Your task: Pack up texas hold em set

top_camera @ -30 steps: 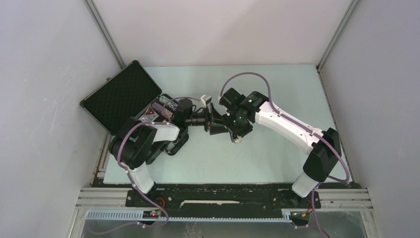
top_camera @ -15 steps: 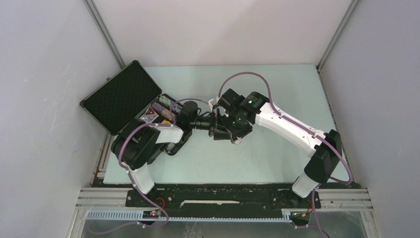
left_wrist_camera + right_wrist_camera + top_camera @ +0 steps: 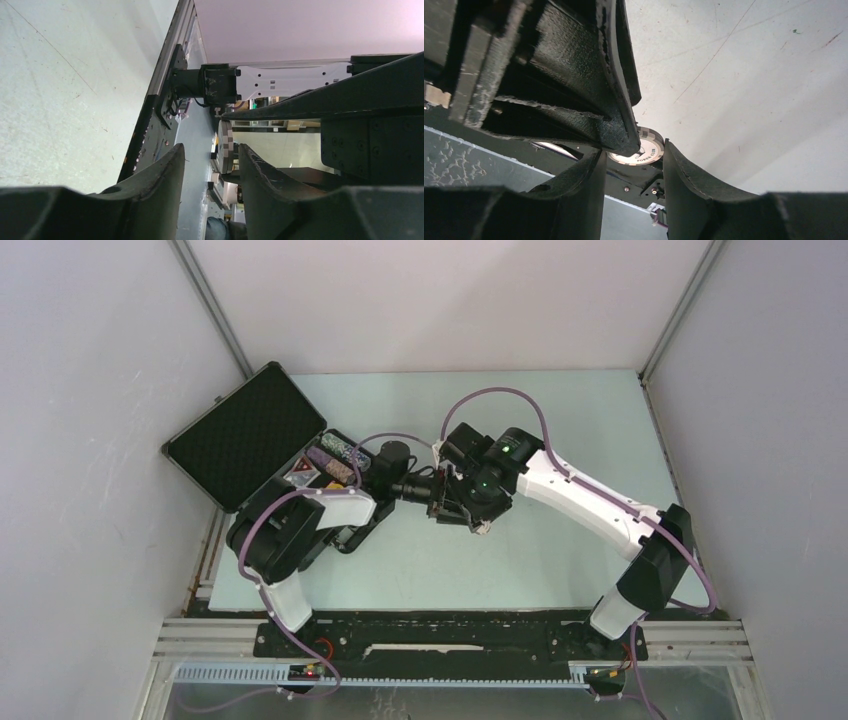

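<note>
The black briefcase (image 3: 245, 435) lies open at the table's left, foam lid raised. Chip rows (image 3: 336, 456) and red and white cards sit in its tray. My two grippers meet tip to tip above the table, just right of the case. My right gripper (image 3: 447, 502) (image 3: 633, 150) is shut on a white and grey poker chip (image 3: 644, 149), held by its rim. My left gripper (image 3: 427, 491) (image 3: 211, 150) is open, with the chip (image 3: 226, 145) edge-on in the gap just past its fingertips. One left finger (image 3: 614, 100) overlaps the chip's face. Card decks are partly visible.
Pale green table (image 3: 540, 410) boxed in by grey walls on three sides. A black rail (image 3: 450, 635) with both arm bases runs along the near edge. The left arm's elbow (image 3: 275, 535) hangs over the briefcase's near corner.
My left gripper has moved right, closing onto the right gripper's tips. The right gripper has stayed almost still with the chip.
</note>
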You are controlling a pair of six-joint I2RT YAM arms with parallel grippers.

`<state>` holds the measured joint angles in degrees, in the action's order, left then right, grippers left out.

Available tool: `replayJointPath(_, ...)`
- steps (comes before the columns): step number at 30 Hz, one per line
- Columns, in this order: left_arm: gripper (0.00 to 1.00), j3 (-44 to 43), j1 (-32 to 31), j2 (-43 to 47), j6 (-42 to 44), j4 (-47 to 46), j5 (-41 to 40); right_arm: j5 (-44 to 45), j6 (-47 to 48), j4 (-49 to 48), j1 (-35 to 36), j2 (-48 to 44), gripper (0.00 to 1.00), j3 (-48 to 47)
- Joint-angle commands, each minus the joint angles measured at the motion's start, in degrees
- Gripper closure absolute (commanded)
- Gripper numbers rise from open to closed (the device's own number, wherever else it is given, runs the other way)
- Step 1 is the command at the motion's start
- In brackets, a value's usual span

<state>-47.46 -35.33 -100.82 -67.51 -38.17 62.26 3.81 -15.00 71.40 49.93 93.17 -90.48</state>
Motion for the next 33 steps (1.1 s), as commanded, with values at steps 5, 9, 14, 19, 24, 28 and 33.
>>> replayJointPath(5,0.57,-4.07,-1.78,2.74,9.46,7.96,3.93,0.70,2.20,-2.22,0.65,-2.38,1.00,0.27)
replayJointPath(9,0.65,-4.37,-2.00,3.31,11.71,10.69,3.66,1.42,2.34,-2.44,0.65,-2.11,1.00,0.51)
replayJointPath(14,0.79,-4.57,-2.09,4.30,13.14,12.66,3.40,1.24,2.47,-3.40,0.66,-1.88,1.00,0.74)
replayJointPath(19,0.95,-4.19,-2.14,5.12,12.85,12.64,3.03,1.83,2.61,-4.44,0.62,-1.82,1.00,0.96)
replayJointPath(24,1.00,-3.96,-2.13,6.28,13.03,12.86,1.91,3.44,2.61,-5.18,0.65,-1.46,0.91,1.22)
replayJointPath(28,1.00,-4.54,-1.87,7.71,17.61,18.42,-1.37,3.21,2.71,-6.22,0.66,-1.73,0.62,2.29)
replayJointPath(33,1.00,-7.79,-0.27,10.65,29.12,34.86,-8.65,2.02,2.37,-8.77,0.68,-4.09,0.25,4.35)
